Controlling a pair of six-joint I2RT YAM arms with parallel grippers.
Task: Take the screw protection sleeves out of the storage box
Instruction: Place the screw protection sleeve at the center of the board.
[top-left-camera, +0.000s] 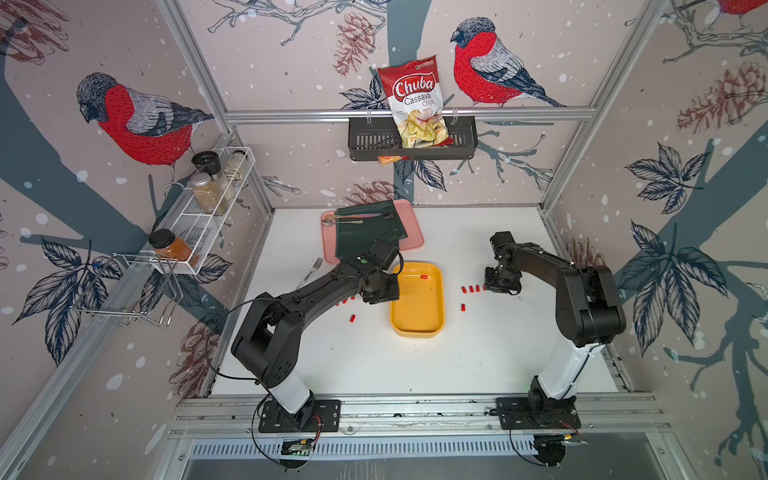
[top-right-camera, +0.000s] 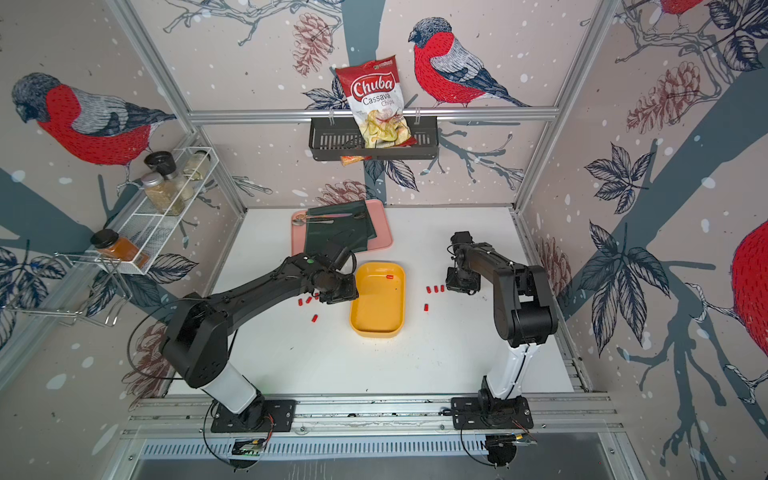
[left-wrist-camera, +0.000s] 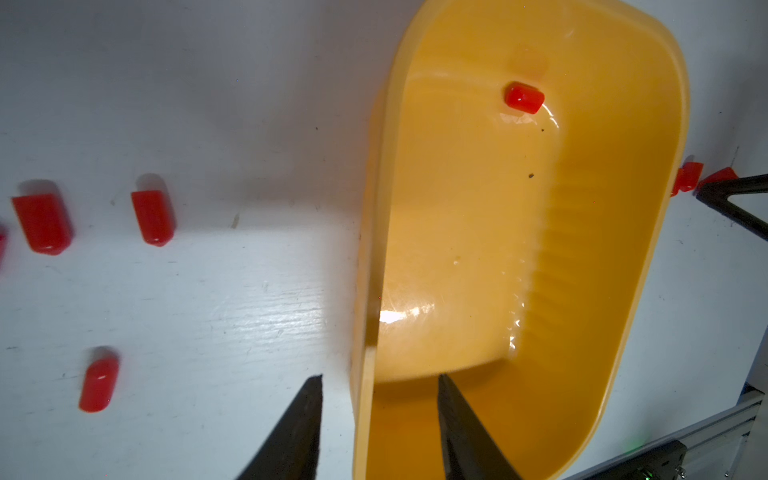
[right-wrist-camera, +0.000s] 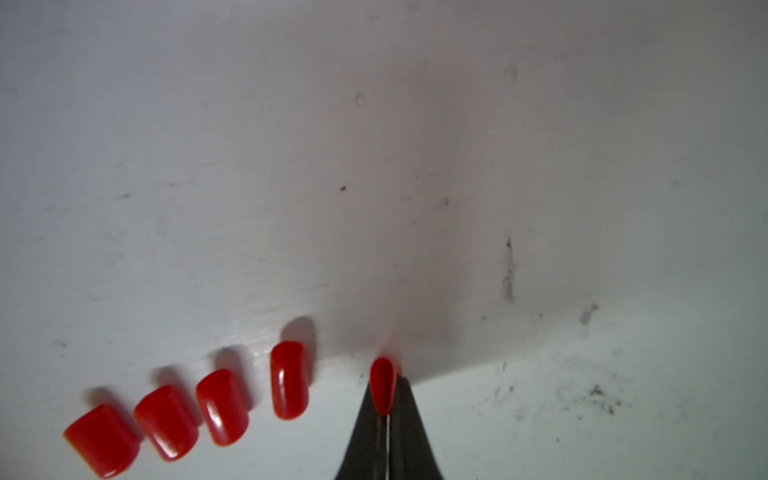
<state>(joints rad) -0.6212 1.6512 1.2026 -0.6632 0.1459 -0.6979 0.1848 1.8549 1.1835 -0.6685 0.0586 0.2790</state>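
The yellow-orange storage box (top-left-camera: 417, 309) (top-right-camera: 376, 309) (left-wrist-camera: 457, 232) lies mid-table with one red screw protection sleeve (top-left-camera: 424, 276) (top-right-camera: 390, 276) (left-wrist-camera: 524, 97) inside near its far end. My left gripper (left-wrist-camera: 380, 378) (top-left-camera: 381, 291) is open and straddles the box's left rim, one finger outside and one inside, neither touching it. Loose sleeves (left-wrist-camera: 153, 216) (top-left-camera: 352, 318) lie on the table left of the box. My right gripper (right-wrist-camera: 386, 390) (top-left-camera: 500, 282) is shut on a flattened red sleeve (right-wrist-camera: 383, 384), low over the table beside a row of several sleeves (right-wrist-camera: 289, 380) (top-left-camera: 471, 289).
A pink tray (top-left-camera: 415, 241) with a dark green cloth and cutlery lies behind the box. A fork (top-left-camera: 309, 274) rests by the left arm. One sleeve (top-left-camera: 463, 308) lies apart, right of the box. A black basket (top-left-camera: 365, 143) and a white wire rack (top-left-camera: 208, 216) hang on the walls.
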